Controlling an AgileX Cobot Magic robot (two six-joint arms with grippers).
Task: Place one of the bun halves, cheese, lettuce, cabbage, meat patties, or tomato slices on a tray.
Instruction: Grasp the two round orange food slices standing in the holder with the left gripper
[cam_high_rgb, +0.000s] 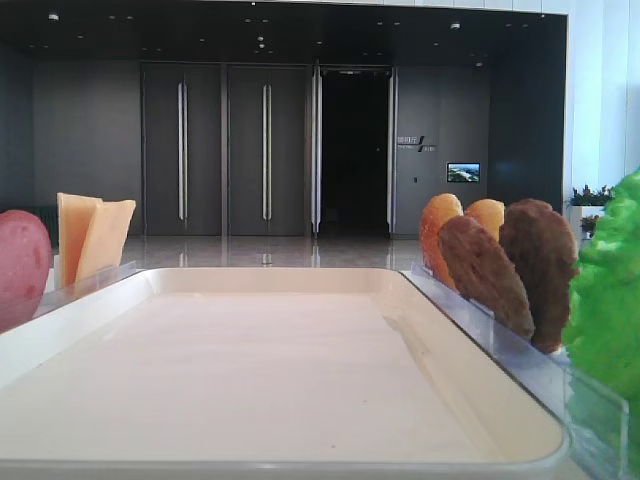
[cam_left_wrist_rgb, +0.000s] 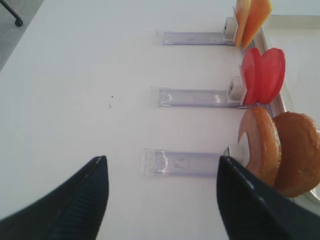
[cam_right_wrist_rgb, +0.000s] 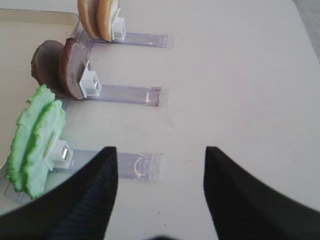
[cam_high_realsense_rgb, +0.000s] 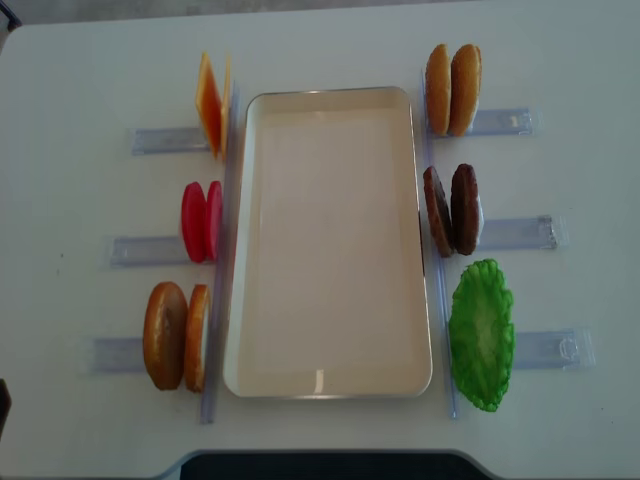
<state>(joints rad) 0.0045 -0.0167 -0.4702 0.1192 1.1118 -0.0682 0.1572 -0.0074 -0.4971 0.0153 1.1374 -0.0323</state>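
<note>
While nothing yet lies on the tray (cam_high_realsense_rgb: 330, 240), every ingredient stands upright in clear holders along its two long sides. By the overhead view the left side carries the cheese (cam_high_realsense_rgb: 210, 102) at the far end, the tomato slices (cam_high_realsense_rgb: 200, 221) in the middle and the bun halves (cam_high_realsense_rgb: 176, 336) nearest the robot; the right side carries two orange-golden rounds (cam_high_realsense_rgb: 452, 89), the meat patties (cam_high_realsense_rgb: 451, 209) and the lettuce (cam_high_realsense_rgb: 481, 333).

Left gripper (cam_left_wrist_rgb: 160, 192) — jaws spread wide, nothing between them, hovering over bare table. In its wrist view the buns (cam_left_wrist_rgb: 277, 150) sit ahead and off to the right, just beyond the right fingertip, with the tray rim right behind them. Both discs stand on edge, faces toward the gripper and tray, so their long axis runs along the tray's side, across the line of approach.

Right gripper (cam_right_wrist_rgb: 161, 165) — also open and empty, over the table. Lettuce (cam_right_wrist_rgb: 35, 142) is ahead and to its left, patties (cam_right_wrist_rgb: 60, 67) further on.

Judgement: if a bun half is the piece to go, the left arm is plainly the nearer one. It needs to shift right and forward, then close across the thickness of the outer disc. Risk: clipping the holder's white clip (cam_left_wrist_rgb: 239, 152), or nudging the second bun.
</note>
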